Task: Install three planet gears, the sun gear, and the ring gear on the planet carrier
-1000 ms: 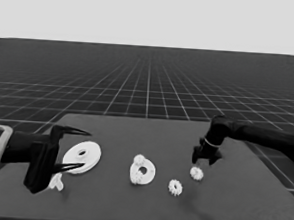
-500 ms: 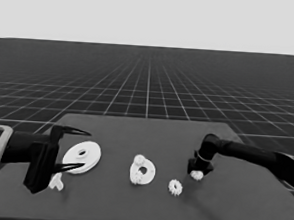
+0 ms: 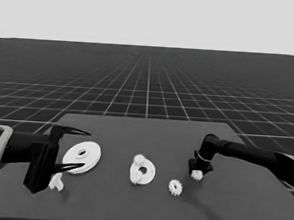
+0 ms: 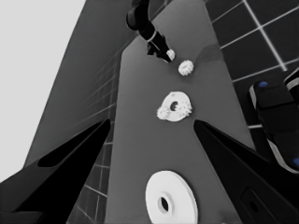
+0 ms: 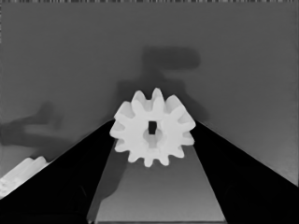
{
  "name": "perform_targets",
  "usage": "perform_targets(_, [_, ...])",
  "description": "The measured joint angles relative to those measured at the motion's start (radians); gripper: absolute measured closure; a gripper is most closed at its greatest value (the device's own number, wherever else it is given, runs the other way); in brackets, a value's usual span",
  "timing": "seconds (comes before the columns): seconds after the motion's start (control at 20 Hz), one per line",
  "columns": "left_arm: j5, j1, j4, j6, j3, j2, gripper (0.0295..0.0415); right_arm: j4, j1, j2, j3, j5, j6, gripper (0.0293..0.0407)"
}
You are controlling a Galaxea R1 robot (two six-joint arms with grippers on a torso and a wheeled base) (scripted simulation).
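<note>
Your right gripper (image 3: 197,174) is down at the table's right side with a gear (image 5: 152,128) between its fingers; the wrist view shows the fingertips touching the teeth on both sides, so count it as gripped, though whether it has left the table cannot be told. Lift straight up before you travel, so the teeth do not drag on the table or tip the gear in the grip. A second gear (image 3: 175,187) lies loose just beside it, between the gripper and the smaller round part (image 3: 143,172); carry over it, not through it. That smaller part sits near the table's middle and already bears two gears (image 3: 140,160) on its rim, one at the far side and one toward the near left, so you should probably aim for the free stretch of rim. Come down upright, with the gear's flat face level and its centre hole lined up over the seat, and let go only once it sits flat and meshes without pushing its neighbours. The left gripper (image 3: 76,149) waits at the table's left end, fingers spread wide over the larger round part (image 3: 82,157), not holding it; a thin white piece (image 3: 56,182) lies just beside. Leave that arm parked.
</note>
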Motion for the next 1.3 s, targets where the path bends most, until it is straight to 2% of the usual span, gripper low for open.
perform_targets(0.1, [0.000, 0.000, 0.000, 0.000, 0.000, 0.000, 0.0326, 0.000, 0.000, 0.000, 0.000, 0.000, 0.000, 0.0388])
perform_targets(0.15, [0.000, 0.000, 0.000, 0.000, 0.000, 0.000, 0.0326, 0.053, 0.065, -0.035, 0.079, -0.057, 0.029, 0.0387])
perform_targets(0.25, [0.000, 0.000, 0.000, 0.000, 0.000, 0.000, 0.0326, 0.118, 0.155, -0.057, 0.127, -0.106, 0.045, 0.0388])
perform_targets(0.45, [0.000, 0.000, 0.000, 0.000, 0.000, 0.000, 0.0326, 0.151, 0.195, -0.061, 0.137, -0.127, 0.048, 0.0388])
perform_targets(0.6, [0.000, 0.000, 0.000, 0.000, 0.000, 0.000, 0.0326, 0.154, 0.198, -0.062, 0.137, -0.129, 0.048, 0.0388])
perform_targets(0.65, [0.000, 0.000, 0.000, 0.000, 0.000, 0.000, 0.0326, 0.132, 0.199, 0.068, 0.167, -0.165, 0.275, 0.0388])
perform_targets(0.7, [0.000, 0.000, 0.000, 0.000, 0.000, 0.000, 0.0326, 0.128, 0.199, 0.241, 0.139, -0.183, 0.381, 0.0388])
perform_targets(0.8, [0.000, 0.000, 0.000, 0.000, 0.000, 0.000, 0.0326, 0.130, 0.199, 0.420, 0.028, -0.190, 0.419, 0.0388])
perform_targets(1.1, [0.000, 0.000, 0.000, 0.000, 0.000, 0.000, 0.0326, 0.132, 0.199, 0.505, -0.061, -0.190, 0.413, 0.0388])
perform_targets(1.2, [0.000, 0.000, 0.000, 0.000, 0.000, 0.000, 0.0326, 0.033, 0.096, 0.521, -0.119, -0.159, 0.378, 0.0388])
perform_targets(1.3, [0.000, 0.000, 0.000, 0.000, 0.000, 0.000, 0.0326, 0.001, 0.060, 0.530, -0.150, -0.144, 0.361, 0.0388])
